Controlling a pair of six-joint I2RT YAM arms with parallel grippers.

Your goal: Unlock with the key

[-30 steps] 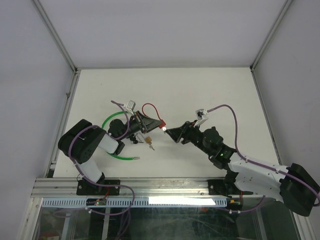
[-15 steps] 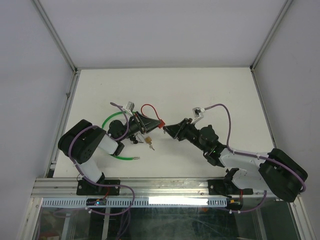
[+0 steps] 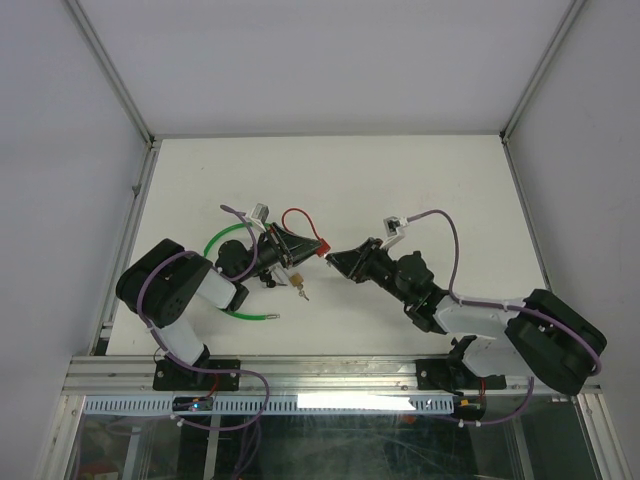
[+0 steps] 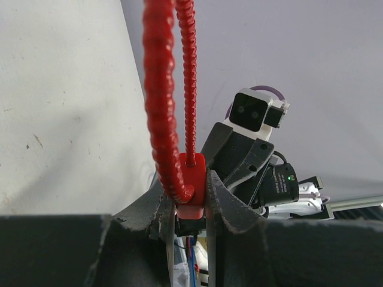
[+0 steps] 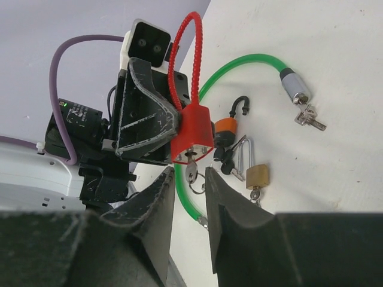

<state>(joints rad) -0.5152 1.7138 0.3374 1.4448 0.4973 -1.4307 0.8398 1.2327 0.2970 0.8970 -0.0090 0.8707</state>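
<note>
My left gripper [image 4: 190,206] is shut on the red padlock [image 4: 191,182], whose red cable shackle [image 4: 164,101] loops upward. In the top view the red padlock [image 3: 322,248] is held above the table between both grippers. In the right wrist view the padlock [image 5: 192,134] faces me with a silver key [image 5: 191,172] stuck in its keyhole, a small ring hanging from it. My right gripper [image 5: 190,174] is nearly shut and still closing, its fingers either side of the key without touching it. In the top view my right gripper [image 3: 334,259] sits just right of the lock.
A green cable lock [image 5: 239,66] with keys [image 5: 310,118] lies on the table. An orange padlock [image 5: 227,127], a brass padlock [image 5: 258,175] and black-headed keys [image 5: 225,158] lie beside it. The green loop [image 3: 222,245] curls around the left arm.
My right arm has moved left toward the red padlock, bringing its closing fingers around the key. The left gripper has kept the lock still.
</note>
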